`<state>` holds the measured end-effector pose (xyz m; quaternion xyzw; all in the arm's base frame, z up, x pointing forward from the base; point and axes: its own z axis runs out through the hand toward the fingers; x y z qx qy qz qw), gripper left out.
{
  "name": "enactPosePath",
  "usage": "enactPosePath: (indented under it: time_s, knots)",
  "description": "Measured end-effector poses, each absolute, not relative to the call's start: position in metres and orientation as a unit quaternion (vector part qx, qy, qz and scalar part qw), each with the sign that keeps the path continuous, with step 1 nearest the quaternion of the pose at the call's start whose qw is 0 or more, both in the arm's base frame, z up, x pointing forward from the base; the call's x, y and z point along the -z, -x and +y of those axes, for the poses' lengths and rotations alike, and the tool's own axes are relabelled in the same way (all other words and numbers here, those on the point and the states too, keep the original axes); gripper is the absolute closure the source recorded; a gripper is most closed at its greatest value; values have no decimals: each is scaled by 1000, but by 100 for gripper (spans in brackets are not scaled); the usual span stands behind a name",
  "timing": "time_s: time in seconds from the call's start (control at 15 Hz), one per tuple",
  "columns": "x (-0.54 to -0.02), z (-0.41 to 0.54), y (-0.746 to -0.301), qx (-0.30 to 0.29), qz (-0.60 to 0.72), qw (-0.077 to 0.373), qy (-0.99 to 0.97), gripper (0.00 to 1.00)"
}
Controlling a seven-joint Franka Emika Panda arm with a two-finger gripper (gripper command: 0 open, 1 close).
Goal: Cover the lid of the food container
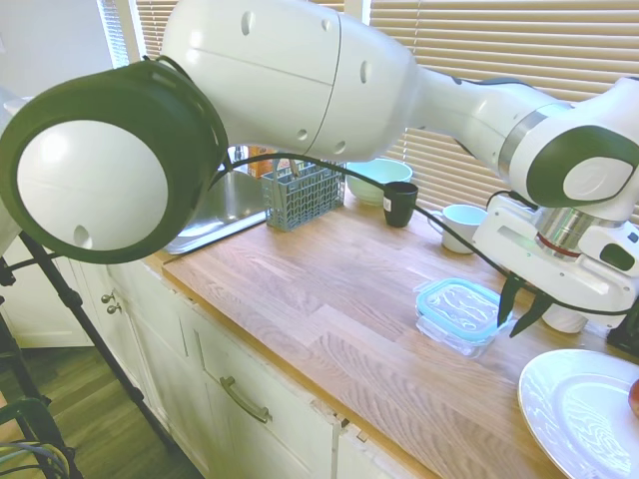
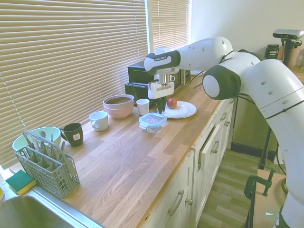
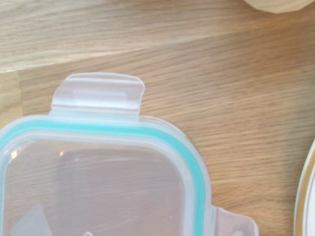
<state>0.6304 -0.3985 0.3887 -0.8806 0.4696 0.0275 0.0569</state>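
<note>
The clear lid with its teal rim seal lies flat on top of the small glass food container on the wooden counter. The second exterior view shows the lid on the container as well. My gripper hangs just beside the lid's plate-side edge, slightly above the counter, open with nothing between its dark fingers. From the other side the gripper sits just behind the container. The wrist view shows one corner of the lid and a clear snap tab sticking out flat.
A white plate carrying a red apple lies close beside the container. A white cup, pink bowl, white mug, black mug, mint green bowl and cutlery basket line the window side. The sink is beyond.
</note>
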Motion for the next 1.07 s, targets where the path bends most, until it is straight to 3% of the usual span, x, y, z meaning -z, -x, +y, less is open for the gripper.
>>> enactPosePath:
  time_s: [0.73,1.07]
  knots:
    - [-503,-306,-610,67,476,-5,877,0]
    - [-492,-224,-602,60,467,-29,882,0]
